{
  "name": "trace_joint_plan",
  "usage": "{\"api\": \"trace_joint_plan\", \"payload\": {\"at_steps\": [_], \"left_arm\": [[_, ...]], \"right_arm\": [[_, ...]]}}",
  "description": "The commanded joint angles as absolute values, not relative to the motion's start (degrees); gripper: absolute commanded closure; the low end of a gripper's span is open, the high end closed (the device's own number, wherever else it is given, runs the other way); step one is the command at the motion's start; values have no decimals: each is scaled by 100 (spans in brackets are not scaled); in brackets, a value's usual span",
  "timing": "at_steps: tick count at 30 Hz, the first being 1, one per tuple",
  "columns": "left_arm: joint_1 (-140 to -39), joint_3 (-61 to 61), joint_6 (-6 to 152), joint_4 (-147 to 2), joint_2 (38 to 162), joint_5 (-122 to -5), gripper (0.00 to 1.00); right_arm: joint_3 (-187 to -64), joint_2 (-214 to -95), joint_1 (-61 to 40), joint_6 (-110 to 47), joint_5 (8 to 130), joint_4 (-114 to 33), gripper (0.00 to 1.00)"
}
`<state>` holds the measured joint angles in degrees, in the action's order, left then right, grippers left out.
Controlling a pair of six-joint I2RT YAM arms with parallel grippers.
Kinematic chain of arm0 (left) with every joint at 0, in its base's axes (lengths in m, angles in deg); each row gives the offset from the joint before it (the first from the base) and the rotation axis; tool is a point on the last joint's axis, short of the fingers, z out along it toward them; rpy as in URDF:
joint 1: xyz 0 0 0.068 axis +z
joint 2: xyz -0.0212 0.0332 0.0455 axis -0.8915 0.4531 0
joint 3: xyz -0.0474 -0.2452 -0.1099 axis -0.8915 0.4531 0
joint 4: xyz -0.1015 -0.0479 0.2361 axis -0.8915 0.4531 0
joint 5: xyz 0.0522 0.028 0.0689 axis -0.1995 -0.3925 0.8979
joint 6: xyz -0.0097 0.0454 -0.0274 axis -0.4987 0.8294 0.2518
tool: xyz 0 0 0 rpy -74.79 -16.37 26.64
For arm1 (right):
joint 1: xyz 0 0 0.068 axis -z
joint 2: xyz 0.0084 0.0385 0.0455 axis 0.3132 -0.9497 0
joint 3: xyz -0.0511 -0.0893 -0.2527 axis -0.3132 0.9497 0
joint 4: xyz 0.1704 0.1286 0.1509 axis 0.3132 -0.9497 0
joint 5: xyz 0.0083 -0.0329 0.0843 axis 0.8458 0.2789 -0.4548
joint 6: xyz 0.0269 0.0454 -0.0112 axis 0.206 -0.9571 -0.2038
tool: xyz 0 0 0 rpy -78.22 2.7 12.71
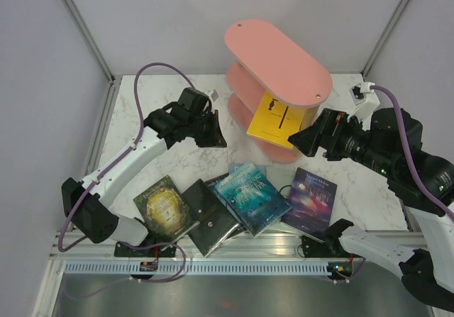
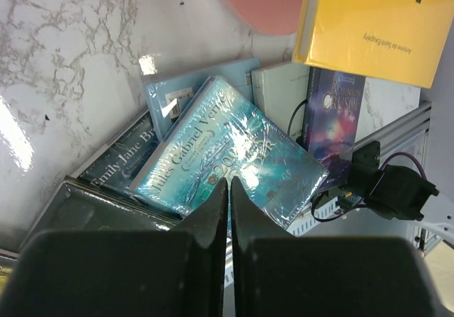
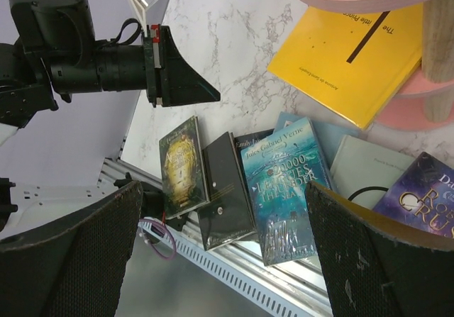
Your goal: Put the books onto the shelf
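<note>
Books (image 1: pixel 234 207) lie fanned along the bench's (image 1: pixel 163 97) near edge in the top view. The green-gold book (image 1: pixel 165 209), dark grey book (image 1: pixel 211 216), teal book (image 1: pixel 252 196) and purple book (image 1: pixel 312 198) are face up and overlapping. The teal book's long axis runs diagonally, far-left to near-right. A yellow book (image 1: pixel 275 120) leans tilted in the pink shelf (image 1: pixel 277 60), one corner jutting out. My left fingers (image 1: pixel 213 138) hang over bare marble, and my right fingers (image 1: pixel 305 141) hang just beside the shelf.

Left wrist view: my left fingers are pressed together on nothing, above the teal book. Its glossy wrap looks slippery. I judge these thin paperbacks light and bendy, best pinched at a raised, overhanging edge.

Right wrist view: my right fingers stand wide apart and empty, with the pile framed between them and the yellow book's long axis slanting out from the shelf.
</note>
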<state>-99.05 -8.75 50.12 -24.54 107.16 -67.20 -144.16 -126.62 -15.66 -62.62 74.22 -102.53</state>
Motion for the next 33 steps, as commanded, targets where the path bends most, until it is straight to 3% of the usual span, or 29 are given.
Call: {"api": "trace_joint_plan", "payload": {"at_steps": [1, 12, 33], "left_arm": [[-10015, -634, 5013, -2887, 10668, -6681, 98], [-10393, -1213, 4757, -3275, 11617, -6716, 98], [-10094, -2979, 5065, -3090, 13138, -6672, 98]], "right_arm": [[-14359, -12694, -1585, -6185, 7448, -10052, 2], [-14272, -12694, -1585, -6079, 7448, -10026, 2], [-14157, -12729, -1576, -5789, 7598, -10034, 2]]}}
